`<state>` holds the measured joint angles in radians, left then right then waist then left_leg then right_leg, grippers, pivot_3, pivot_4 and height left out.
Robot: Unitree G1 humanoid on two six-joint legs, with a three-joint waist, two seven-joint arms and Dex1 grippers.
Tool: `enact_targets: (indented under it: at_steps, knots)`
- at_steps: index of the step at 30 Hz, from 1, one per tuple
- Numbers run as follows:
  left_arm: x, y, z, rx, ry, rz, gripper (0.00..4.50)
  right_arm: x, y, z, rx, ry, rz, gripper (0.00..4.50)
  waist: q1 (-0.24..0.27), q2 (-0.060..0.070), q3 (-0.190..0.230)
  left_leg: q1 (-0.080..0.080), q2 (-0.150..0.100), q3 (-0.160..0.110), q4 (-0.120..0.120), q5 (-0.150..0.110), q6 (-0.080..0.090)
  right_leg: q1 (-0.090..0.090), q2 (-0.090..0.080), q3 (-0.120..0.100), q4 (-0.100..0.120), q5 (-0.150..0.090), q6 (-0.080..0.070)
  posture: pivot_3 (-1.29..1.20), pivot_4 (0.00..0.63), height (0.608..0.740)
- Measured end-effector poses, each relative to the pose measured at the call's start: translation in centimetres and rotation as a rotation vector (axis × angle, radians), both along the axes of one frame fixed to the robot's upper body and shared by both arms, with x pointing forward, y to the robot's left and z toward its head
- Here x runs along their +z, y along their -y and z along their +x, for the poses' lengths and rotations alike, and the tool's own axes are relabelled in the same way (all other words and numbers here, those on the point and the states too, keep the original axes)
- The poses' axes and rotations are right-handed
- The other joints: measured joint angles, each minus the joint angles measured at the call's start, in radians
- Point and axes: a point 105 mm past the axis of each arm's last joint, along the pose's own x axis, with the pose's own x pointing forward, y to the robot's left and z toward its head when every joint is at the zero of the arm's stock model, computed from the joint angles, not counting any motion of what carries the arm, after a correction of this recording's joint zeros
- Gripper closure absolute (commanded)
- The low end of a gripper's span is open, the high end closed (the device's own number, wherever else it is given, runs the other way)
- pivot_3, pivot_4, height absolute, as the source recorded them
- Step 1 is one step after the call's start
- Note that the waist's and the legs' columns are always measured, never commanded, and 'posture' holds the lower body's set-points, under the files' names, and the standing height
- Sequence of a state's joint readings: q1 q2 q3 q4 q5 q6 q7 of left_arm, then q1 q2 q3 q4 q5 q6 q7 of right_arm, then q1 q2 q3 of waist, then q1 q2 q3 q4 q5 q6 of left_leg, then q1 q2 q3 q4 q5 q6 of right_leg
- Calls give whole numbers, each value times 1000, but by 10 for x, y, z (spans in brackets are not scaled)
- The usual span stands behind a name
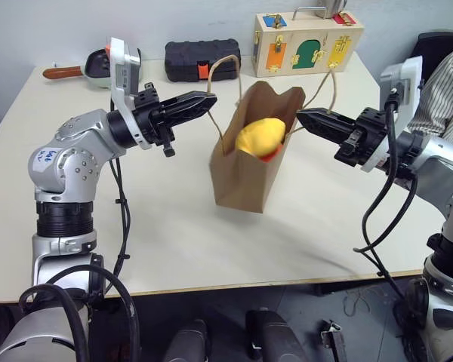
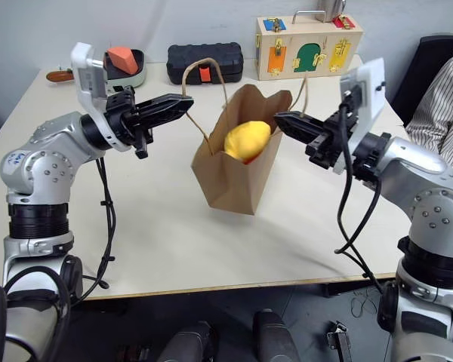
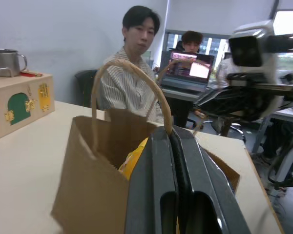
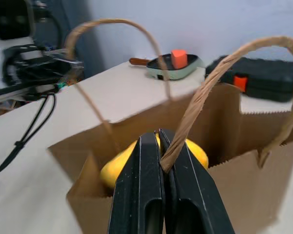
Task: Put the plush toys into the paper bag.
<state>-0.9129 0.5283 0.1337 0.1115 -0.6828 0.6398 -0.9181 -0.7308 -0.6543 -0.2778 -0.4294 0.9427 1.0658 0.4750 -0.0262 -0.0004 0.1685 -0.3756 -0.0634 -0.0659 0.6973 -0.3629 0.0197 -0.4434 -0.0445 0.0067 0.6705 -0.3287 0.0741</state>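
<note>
Behind the paper bag (image 3: 88, 180), a person (image 3: 132, 83) sits watching.

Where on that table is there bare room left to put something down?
Free: the wide near strip between the paper bag and the table's front edge. Crowded: the far edge, with pan, black case and wooden lock box.

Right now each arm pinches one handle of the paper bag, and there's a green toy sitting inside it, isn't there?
Nearly. The toy in the bag is yellow, not green, as the right eye view shows. The rest holds: the left gripper and the right gripper each have their jaws shut on one handle.
</note>
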Motion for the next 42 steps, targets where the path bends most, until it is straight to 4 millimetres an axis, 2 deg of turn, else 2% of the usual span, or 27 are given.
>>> enact_targets:
  at_steps: [3,6,9,12,19,20,22,23,28,33,35,37,40,42]
  knots:
    - [-7,2,5,17,2,25,4500,-14,-9,-1,-7,2,-92,4486,1,0,0,0,0,0,0,0,0,0,0,0,0,0,0,0,150,740]
    - [-16,3,5,12,-13,39,4500,-40,-17,5,-20,-39,-131,4486,1,0,0,0,0,0,0,0,0,0,0,0,0,0,0,0,150,740]
    - [-23,2,4,15,-32,43,4500,-55,-18,9,-52,-36,-174,4486,1,0,0,-1,0,0,0,0,0,0,0,0,0,0,0,0,150,740]
    - [-27,1,1,14,-53,44,4500,-56,-17,10,-61,-21,-176,4486,1,0,0,-1,0,0,1,0,0,0,0,0,0,0,0,0,150,740]
    - [-18,-5,-4,30,-51,30,4500,-46,-18,2,-21,42,-153,4486,1,0,0,-1,0,0,1,0,0,0,0,0,0,0,0,0,150,740]
    - [-18,-6,-4,33,-56,28,4500,-45,-18,1,-14,44,-148,4289,1,0,0,-1,0,0,1,0,0,0,0,0,0,0,0,0,150,740]
    - [-18,-7,-6,34,-63,28,4077,-44,-18,-1,0,44,-142,3895,1,0,0,-1,0,0,1,0,0,0,0,0,0,0,0,0,150,740]
    - [-18,-8,-8,31,-68,29,3877,-44,-18,-1,6,44,-142,3550,1,0,0,-1,0,0,1,0,0,0,0,0,0,0,0,0,150,740]
    - [-21,-13,-15,36,-79,42,2299,-39,-14,-5,23,55,-141,1813,1,0,0,-1,0,0,1,0,0,0,0,0,0,0,0,0,150,740]
    - [-15,-29,-35,31,-82,42,715,-40,-2,-13,58,53,-152,113,1,0,0,-1,0,0,0,0,0,0,0,0,-1,0,0,0,150,740]
    - [-15,-35,-47,29,-83,49,155,-41,6,-19,70,53,-160,97,2,0,0,-1,0,0,0,0,0,0,0,0,-2,0,0,0,150,740]
    - [-22,-42,-57,40,-100,78,50,-47,14,-26,91,38,-175,97,3,0,0,0,1,0,0,0,0,1,0,0,-3,0,0,0,150,740]
    - [-38,-48,-66,63,-132,127,0,-55,20,-34,129,11,-172,725,9,0,0,1,1,0,0,0,1,4,0,0,-8,0,0,0,150,740]
    - [-49,-49,-67,78,-148,149,0,-59,21,-32,129,13,-178,1415,12,0,0,4,1,0,0,0,1,7,0,0,-9,0,0,0,150,740]
